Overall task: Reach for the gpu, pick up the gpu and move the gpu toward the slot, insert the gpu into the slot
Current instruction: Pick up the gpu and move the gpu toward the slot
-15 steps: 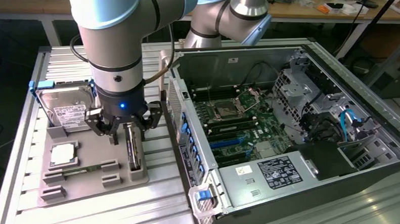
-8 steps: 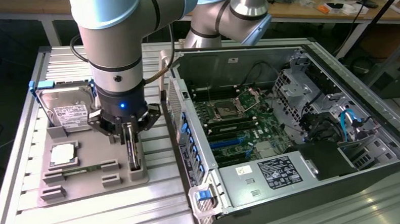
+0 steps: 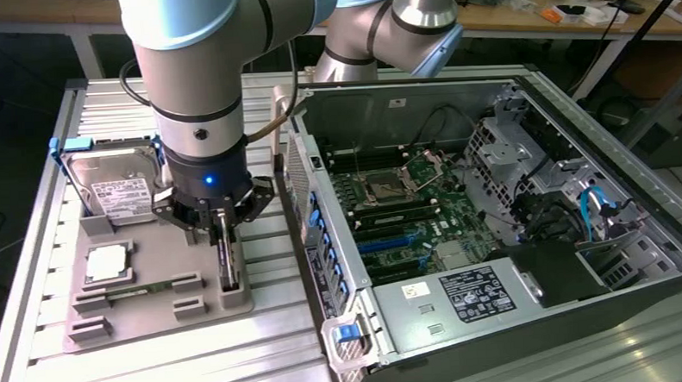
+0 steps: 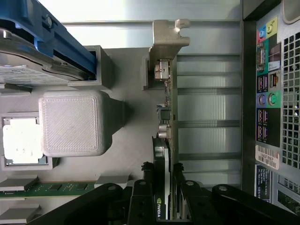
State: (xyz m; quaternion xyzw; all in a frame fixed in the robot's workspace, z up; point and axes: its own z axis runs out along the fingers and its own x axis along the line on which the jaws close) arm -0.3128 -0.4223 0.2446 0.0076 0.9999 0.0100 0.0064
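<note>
Wrist view: found the gpu (image 4: 162, 159) standing on edge in the grey tray (image 4: 126, 154), long axis level, silvery bracket (image 4: 165, 42) leading away from fingers (image 4: 142, 194) pinched onto both faces. Exterior view: noted hard drive (image 3: 113, 188) and processor chip (image 3: 106, 263) beside; case rear wall (image 3: 307, 201) between gpu and blue slot (image 3: 387, 238).

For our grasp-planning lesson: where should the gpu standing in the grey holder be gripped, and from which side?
Probably the upper long edge of the gpu, coming straight down from above and closing across its two flat faces. It stands on edge in the grey holder, so its thin top edge is the free part.
</note>
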